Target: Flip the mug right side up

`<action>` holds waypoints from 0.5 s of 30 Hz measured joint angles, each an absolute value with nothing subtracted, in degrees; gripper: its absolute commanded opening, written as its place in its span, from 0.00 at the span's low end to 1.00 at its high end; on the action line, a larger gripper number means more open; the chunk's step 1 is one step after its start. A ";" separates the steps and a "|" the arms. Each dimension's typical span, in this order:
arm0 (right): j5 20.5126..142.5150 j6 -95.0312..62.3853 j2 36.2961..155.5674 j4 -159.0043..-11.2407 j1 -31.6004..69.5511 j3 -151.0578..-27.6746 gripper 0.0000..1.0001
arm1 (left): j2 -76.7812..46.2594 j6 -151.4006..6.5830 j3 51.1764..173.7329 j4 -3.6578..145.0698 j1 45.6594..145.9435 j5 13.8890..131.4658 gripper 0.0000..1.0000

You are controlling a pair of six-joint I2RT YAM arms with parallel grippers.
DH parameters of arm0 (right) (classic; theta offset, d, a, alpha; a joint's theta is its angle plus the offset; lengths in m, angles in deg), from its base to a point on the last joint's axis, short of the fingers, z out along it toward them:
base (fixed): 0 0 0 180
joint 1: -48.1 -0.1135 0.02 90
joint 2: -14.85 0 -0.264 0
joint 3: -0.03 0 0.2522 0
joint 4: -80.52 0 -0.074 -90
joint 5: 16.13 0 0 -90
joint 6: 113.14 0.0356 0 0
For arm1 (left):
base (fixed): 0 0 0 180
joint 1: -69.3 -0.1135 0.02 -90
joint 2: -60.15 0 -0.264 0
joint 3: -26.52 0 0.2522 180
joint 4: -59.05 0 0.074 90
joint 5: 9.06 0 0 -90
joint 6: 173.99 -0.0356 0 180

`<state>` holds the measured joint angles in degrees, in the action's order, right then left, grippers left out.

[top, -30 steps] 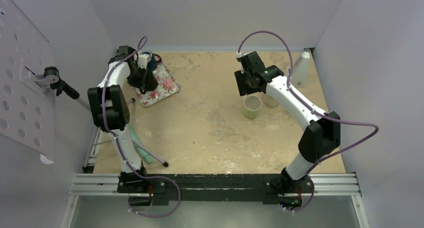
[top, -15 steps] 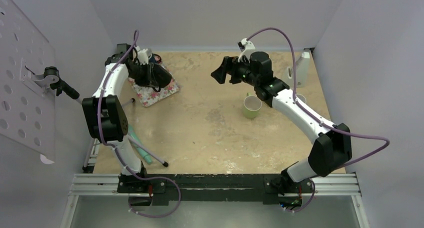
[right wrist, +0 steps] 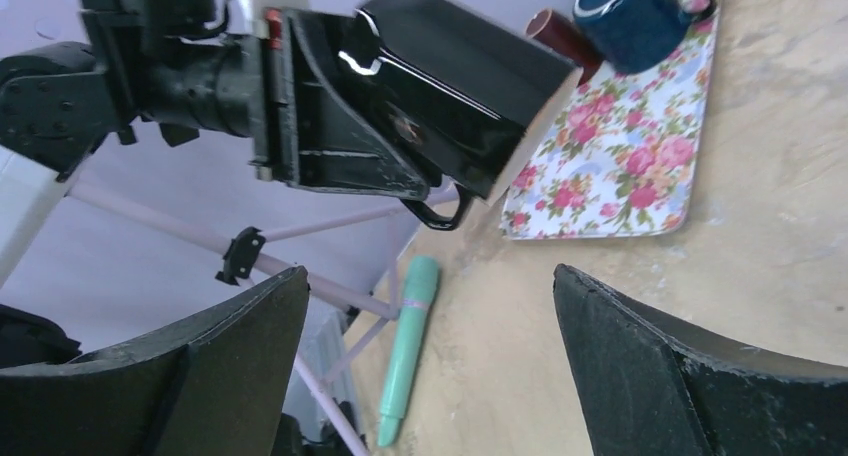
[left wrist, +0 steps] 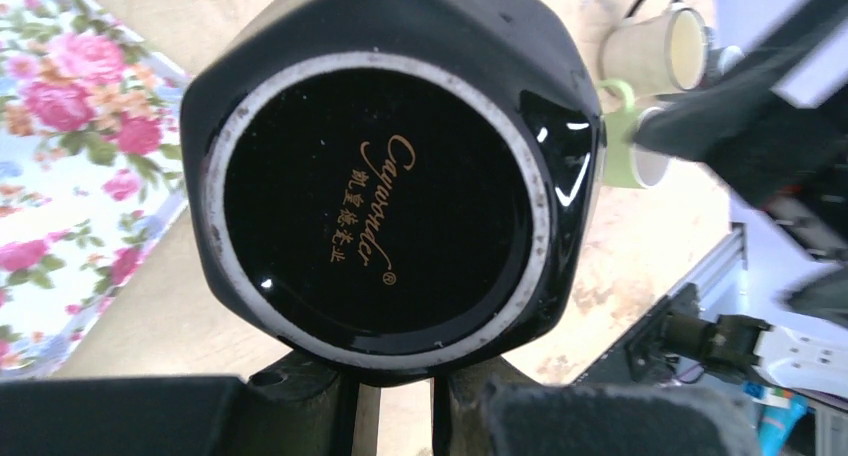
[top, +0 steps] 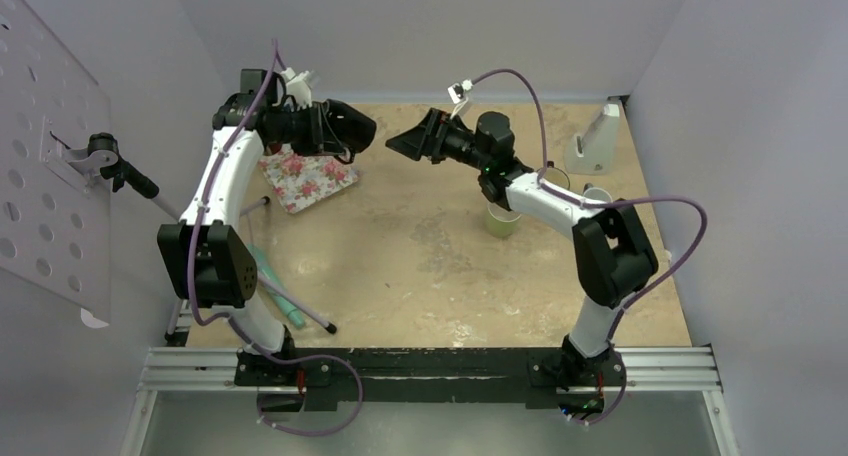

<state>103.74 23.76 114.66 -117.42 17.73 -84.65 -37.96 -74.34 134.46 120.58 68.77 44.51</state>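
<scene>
The black mug [top: 352,128] hangs in the air above the table, lying on its side with its mouth pointing right. My left gripper [top: 322,132] is shut on it. In the left wrist view the mug's round base [left wrist: 385,176] with gold lettering fills the frame, and the left gripper [left wrist: 395,381] pinches its lower edge with a narrow gap. In the right wrist view the mug [right wrist: 450,76] shows its handle [right wrist: 440,211] hanging down. My right gripper [top: 400,144] faces the mug from the right, a short gap away. The right gripper [right wrist: 430,276] stands wide open and holds nothing.
A floral mat [top: 310,176] lies at back left, with a blue mug [right wrist: 635,11] and a brown cup [right wrist: 555,31] on it. A green mug [top: 503,216] stands upright mid-right, with a cream mug [left wrist: 660,46] beside it. A teal pen [top: 275,286] and tripod legs lie at left.
My left arm lifted the black mug off the mat and swung it right into the air. My right gripper left the green mug, swung left and opened wide.
</scene>
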 measured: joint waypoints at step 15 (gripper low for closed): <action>110.84 41.85 129.30 -139.26 16.66 -90.48 0.71 | -35.16 -66.47 131.77 117.10 75.43 35.86 0.00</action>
<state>110.84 41.85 129.30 -139.26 16.66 -90.48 -35.16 -66.47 131.77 117.10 75.43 35.86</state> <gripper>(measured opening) 0.793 0.218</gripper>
